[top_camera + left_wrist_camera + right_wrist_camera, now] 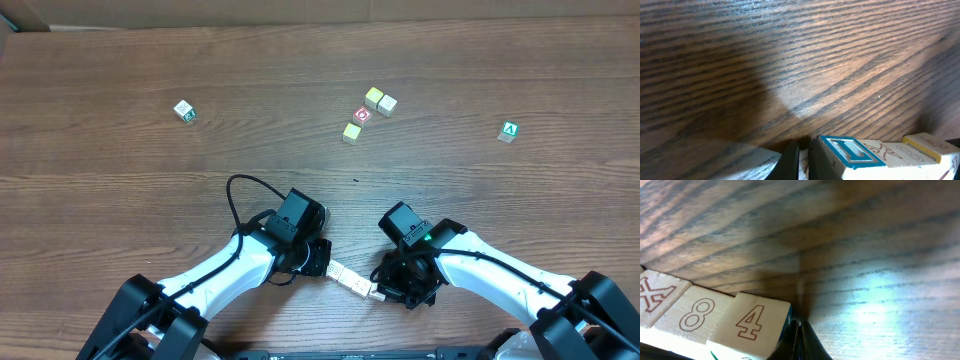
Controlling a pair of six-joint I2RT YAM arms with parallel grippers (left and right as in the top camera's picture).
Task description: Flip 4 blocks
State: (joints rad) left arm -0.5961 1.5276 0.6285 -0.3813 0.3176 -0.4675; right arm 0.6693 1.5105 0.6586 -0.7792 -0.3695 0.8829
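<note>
On the wooden table, a red-ring cube sits in a loose cluster. A yellowish cube and a cream cube touch each other just beyond it, and a second yellowish cube lies just on its near side. A green-A cube lies well off to one side of the red-ring cube and a green-marked cube well off to the other. All of them are far from the arms, and none stands between the grippers. A black cable loops up from the left arm on the near side of the red-ring cube. The row of four blocks lies well nearer the robot than the red-ring cube, between the two grippers. Its long axis runs on a slant from the left gripper to the right gripper, with the right end closer to the robot. From the left end, the blocks are a blue-framed block, an X block, an 8 block and a 4 block, each touching the next. In the left wrist view, the left gripper has its fingers pressed together, holding nothing, just beside the blue-framed block. In the right wrist view, the right gripper is likewise pressed together and empty, its tips against the outer side of the 4 block.
</note>
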